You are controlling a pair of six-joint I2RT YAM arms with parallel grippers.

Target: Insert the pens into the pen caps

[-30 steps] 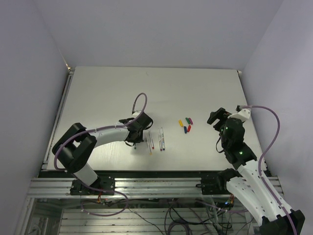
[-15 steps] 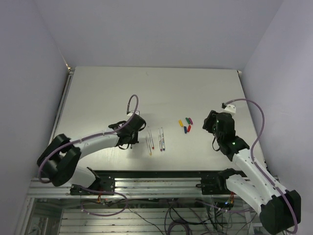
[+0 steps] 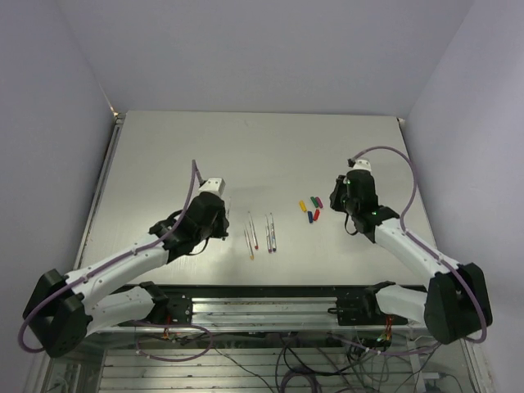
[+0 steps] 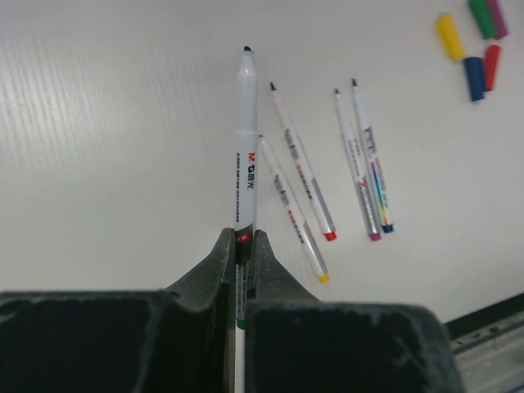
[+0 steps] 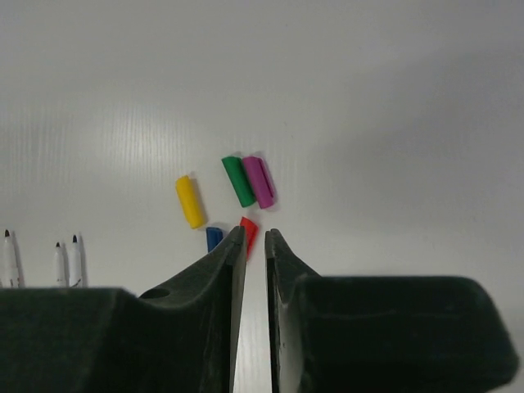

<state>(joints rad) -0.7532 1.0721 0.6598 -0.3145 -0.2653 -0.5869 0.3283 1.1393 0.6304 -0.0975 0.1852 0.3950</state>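
Note:
My left gripper [image 4: 244,244] is shut on a grey-white pen [image 4: 246,139] with a green end, which points away from the camera above the table. Several more pens lie side by side to its right, with yellow [image 4: 293,214], red [image 4: 301,168], purple [image 4: 354,168] and blue [image 4: 371,164] ends. The pen caps lie in a loose cluster: yellow [image 5: 190,201], green [image 5: 238,181], purple [image 5: 258,181], blue [image 5: 214,238] and red [image 5: 249,232]. My right gripper [image 5: 255,234] hovers just short of the red cap, its jaws a narrow slit apart with nothing between them.
In the top view the loose pens [image 3: 260,233] lie between the two arms and the caps [image 3: 311,209] a little to their right. The white table [image 3: 164,155] stretches bare behind them. A metal rail [image 3: 262,307] runs along the near edge.
The left arm has risen straight up beside the row of pens. The right arm has reached forward to the caps while its jaws narrowed from wide open.

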